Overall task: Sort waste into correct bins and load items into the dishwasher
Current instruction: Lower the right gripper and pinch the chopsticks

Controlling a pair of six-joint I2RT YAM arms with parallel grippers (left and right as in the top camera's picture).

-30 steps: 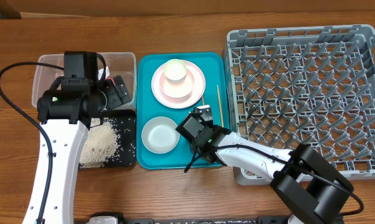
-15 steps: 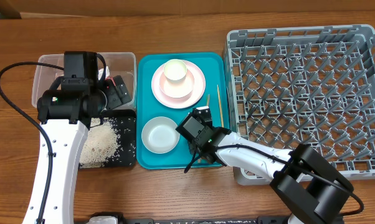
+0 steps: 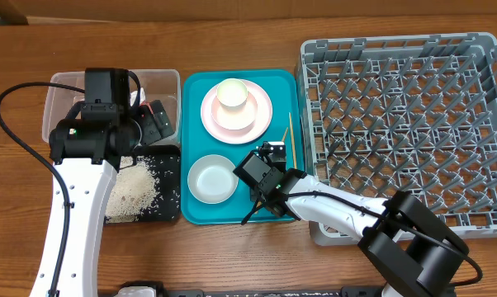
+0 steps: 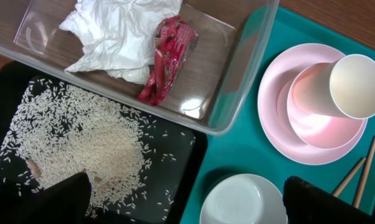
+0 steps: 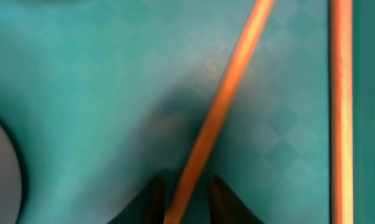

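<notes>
from overhead, the sorting half looks done and the loading half has not begun: the loose rice (image 3: pixel 133 190) lies heaped in the black tray (image 3: pixel 172 206) at the bench's (image 3: pixel 232 33) left side, the clear tub (image 3: pixel 63 91) sits just behind it, and the grey dish rack (image 3: pixel 397 115) on the right holds nothing i can see. everything to be loaded sits on the teal serving tray (image 3: pixel 195 107) between them: the pink plate (image 3: pixel 261 124) with a pink bowl on it and the white cup (image 3: pixel 232 92) standing in that bowl, the white bowl (image 3: pixel 212 178) nearer the front, and a straight chopstick (image 3: pixel 289 140) along the tray's right edge. the left fingers (image 3: pixel 159 124) hang over the seam between tub and black tray, while the right fingers (image 3: pixel 272 151) are down low on the teal tray beside the bowl. the left wrist view confirms the waste: the crumpled napkin (image 4: pixel 122 31) and the red wrapper (image 4: pixel 169 56) lie together inside the tub, touching, and the rice is spread across the black tray below. the left fingers show only as dark tips at the two bottom corners, spread wide with nothing between them. the right wrist view is close and soft: a slanted chopstick (image 5: pixel 218 106) runs down the teal surface and passes between the two dark fingertips at the bottom edge, with the straight chopstick well off to its right. the fingers are drawn in narrow around the stick, but whether they already pinch it i cannot tell, since a sliver of teal seems to show on one side. by my reading, plate, cup, both bowls and both chopsticks are all left to load.
</notes>
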